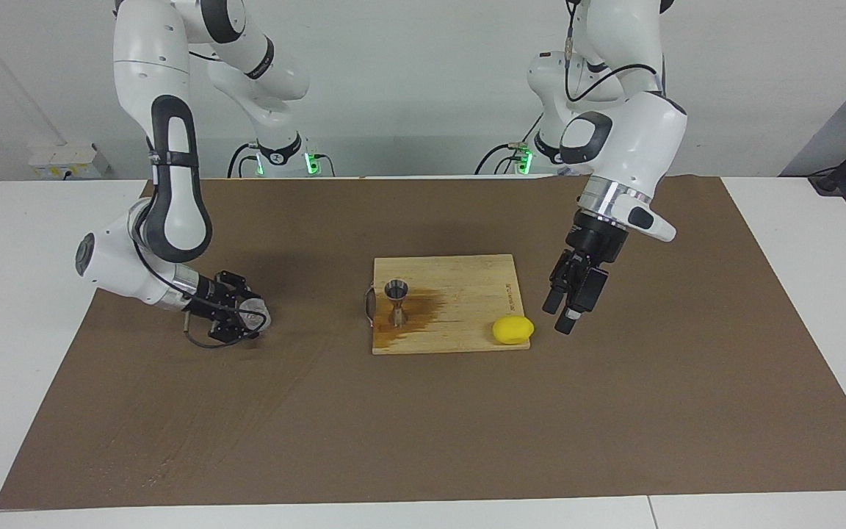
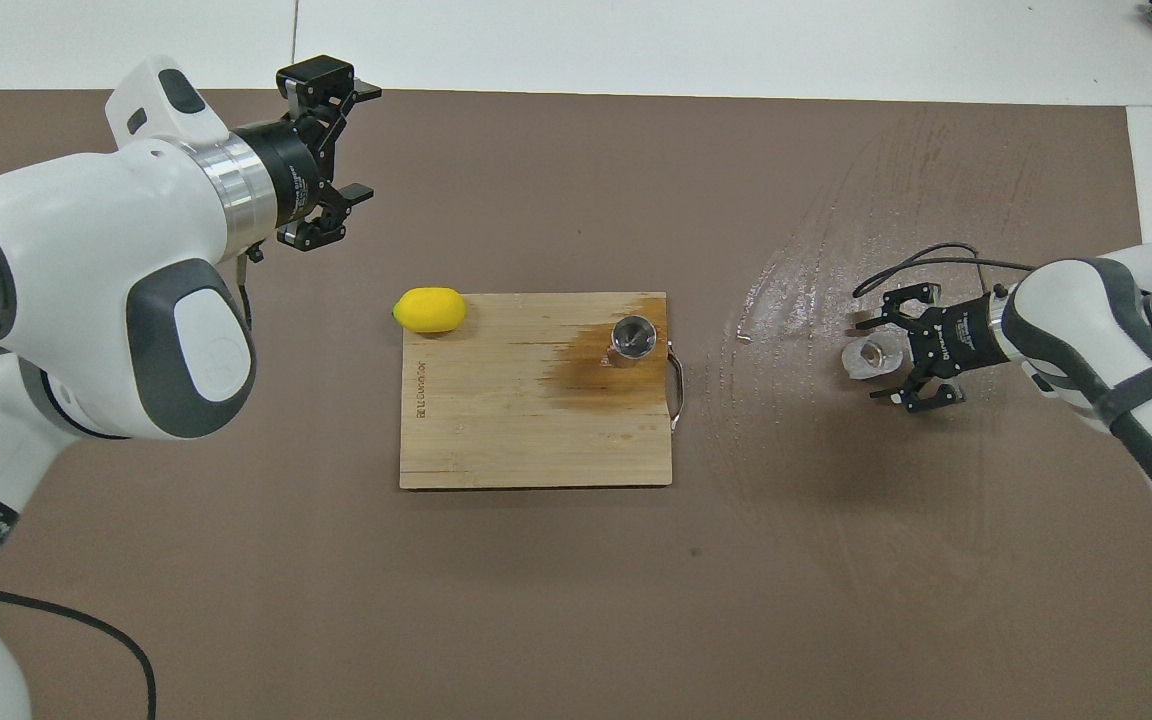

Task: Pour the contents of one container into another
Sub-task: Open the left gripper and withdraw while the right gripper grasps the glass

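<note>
The clear plastic cup (image 1: 257,315) (image 2: 872,356) stands on the brown mat toward the right arm's end of the table. My right gripper (image 1: 241,320) (image 2: 888,358) is low at the mat and open, with one finger on each side of the cup. The steel jigger (image 1: 396,300) (image 2: 632,338) stands upright on the wooden board (image 1: 467,330) (image 2: 516,430), at the corner toward the right arm's end. My left gripper (image 1: 562,316) (image 2: 360,140) hangs open and empty over the mat, off the board's other end.
A yellow lemon (image 1: 512,330) (image 2: 429,309) lies at the board's corner toward the left arm's end. A dark wet stain (image 2: 586,368) spreads on the board beside the jigger. Wet streaks (image 2: 816,270) mark the mat between the board and the cup.
</note>
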Motion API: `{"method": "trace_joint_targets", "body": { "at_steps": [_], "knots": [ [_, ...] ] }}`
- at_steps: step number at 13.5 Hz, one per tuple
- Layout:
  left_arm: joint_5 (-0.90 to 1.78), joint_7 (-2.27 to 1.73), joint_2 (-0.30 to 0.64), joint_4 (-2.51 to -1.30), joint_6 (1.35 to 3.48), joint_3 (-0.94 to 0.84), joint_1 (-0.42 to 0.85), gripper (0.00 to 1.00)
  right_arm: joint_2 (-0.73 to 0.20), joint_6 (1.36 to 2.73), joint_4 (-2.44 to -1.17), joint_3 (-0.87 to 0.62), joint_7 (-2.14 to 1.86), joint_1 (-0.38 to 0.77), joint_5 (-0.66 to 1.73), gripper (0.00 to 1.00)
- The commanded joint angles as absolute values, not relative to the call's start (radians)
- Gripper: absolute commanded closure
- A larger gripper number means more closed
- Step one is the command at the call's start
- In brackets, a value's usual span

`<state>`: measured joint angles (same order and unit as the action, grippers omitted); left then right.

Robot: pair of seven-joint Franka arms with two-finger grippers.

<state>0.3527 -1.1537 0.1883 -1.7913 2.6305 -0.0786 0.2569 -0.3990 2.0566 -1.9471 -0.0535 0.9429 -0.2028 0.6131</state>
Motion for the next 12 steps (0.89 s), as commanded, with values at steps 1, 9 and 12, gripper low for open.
{"method": "trace_joint_targets", "body": {
  "at_steps": [1, 9, 12],
  "knots": [
    [0.131, -1.131, 0.176, -1.731, 2.353, -0.086, 0.218, 0.0, -0.387, 2.062, -1.968, -0.057, 0.92, -0.209, 0.647, 0.2],
    [-0.005, -0.673, 0.104, -1.712, 1.892, -0.069, 0.109, 0.0, -0.293, 2.074, -1.959, -0.054, 1.064, -0.144, 0.655, 1.0],
    [-0.003, -0.368, 0.062, -1.712, 1.807, -0.069, 0.034, 0.0, -0.273, 2.08, -1.922, -0.049, 1.172, -0.079, 0.637, 1.0]
  ]
}}
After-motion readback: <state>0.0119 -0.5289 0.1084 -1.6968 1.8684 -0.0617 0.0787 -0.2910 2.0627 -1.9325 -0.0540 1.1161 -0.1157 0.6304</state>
